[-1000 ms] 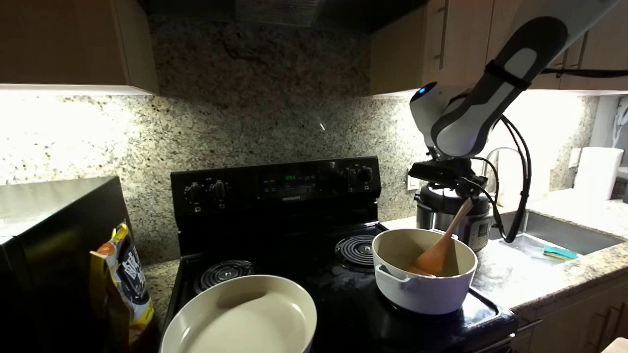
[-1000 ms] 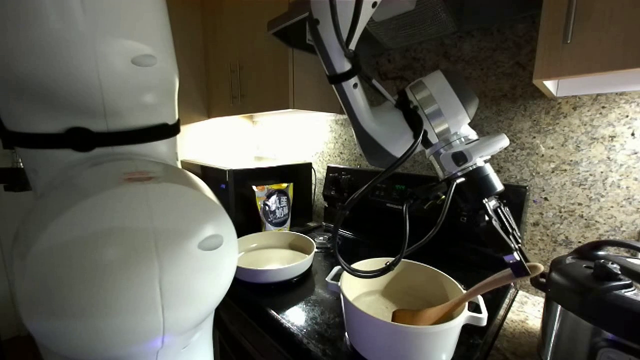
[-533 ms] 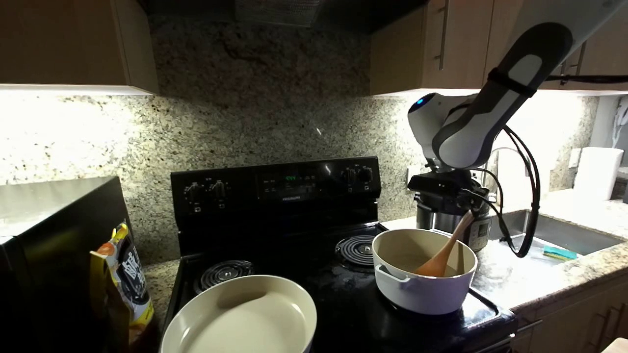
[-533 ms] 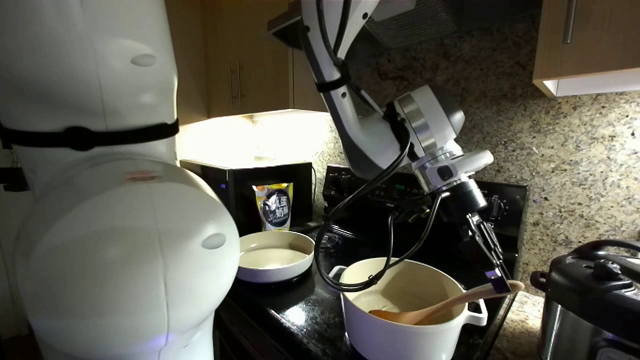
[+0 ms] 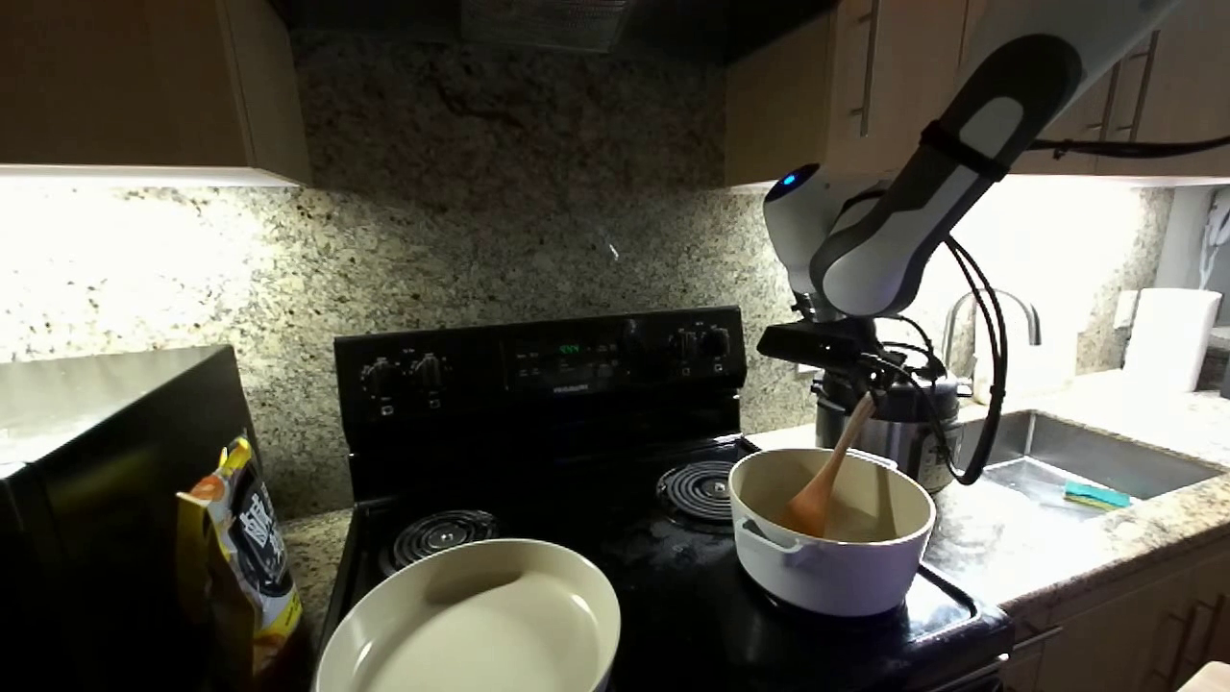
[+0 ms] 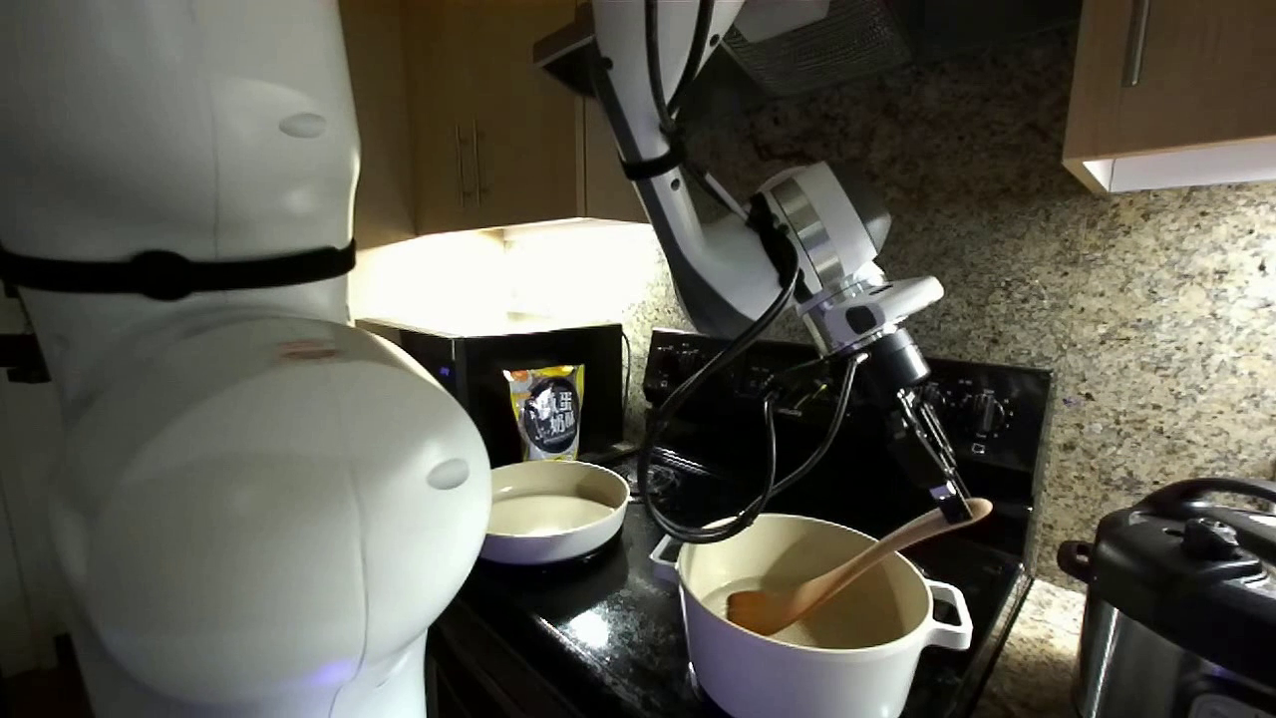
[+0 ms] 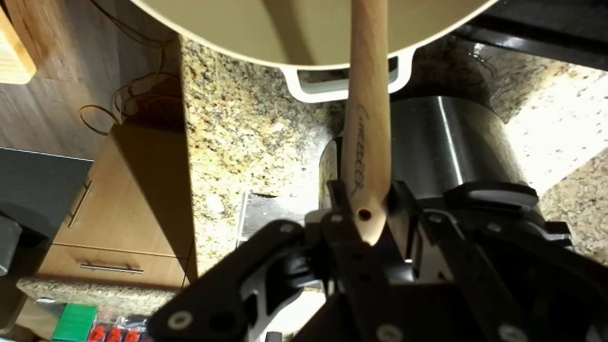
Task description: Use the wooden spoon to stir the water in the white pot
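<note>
The wooden spoon (image 6: 847,572) now tilts steeper; the jaws pinch its handle end (image 7: 365,197), probably best for something light, stiff.

In wrist view, white pot (image 7: 327,47) & wooden spoon (image 7: 368,118) get cut off @ top edge.

Tan wooden spoon (image 6: 847,572) slants head-down in the round white pot (image 6: 797,680), handle above rim
</note>
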